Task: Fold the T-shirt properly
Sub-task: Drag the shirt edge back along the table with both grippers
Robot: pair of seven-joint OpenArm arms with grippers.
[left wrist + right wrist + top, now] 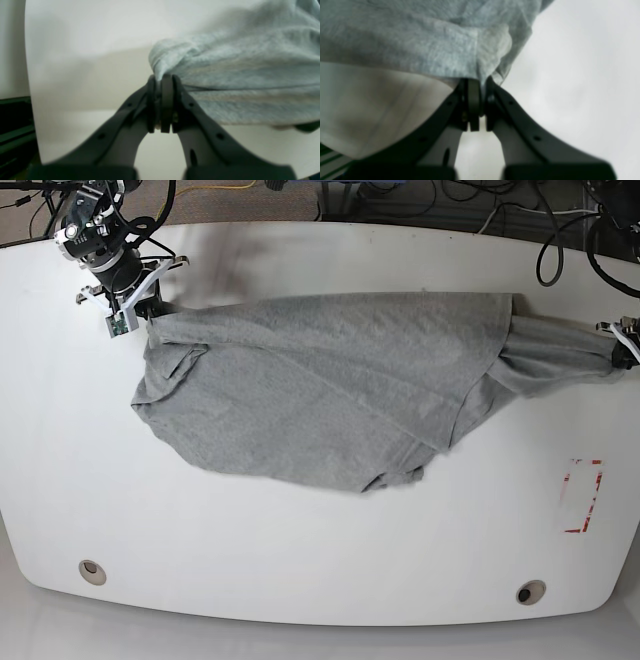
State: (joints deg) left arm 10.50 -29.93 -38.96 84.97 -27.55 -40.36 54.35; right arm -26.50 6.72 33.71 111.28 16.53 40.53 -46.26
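Observation:
The heather-grey T-shirt (330, 385) lies stretched across the white table (300, 550), pulled taut between both arms, with its lower part sagging in wrinkled folds. No lettering shows on it. My right gripper (150, 313) at the far left is shut on a bunched corner of the T-shirt (460, 50); the right wrist view shows the gripper (476, 83) pinching the cloth. My left gripper (612, 352) at the right edge is shut on the opposite end; the left wrist view shows the gripper (162, 78) clamped on the fabric (237, 75).
A red rectangular outline (582, 496) is marked on the table near the right edge. Two round holes (92, 570) (531, 591) sit near the front edge. Cables (520, 220) run behind the table's far edge.

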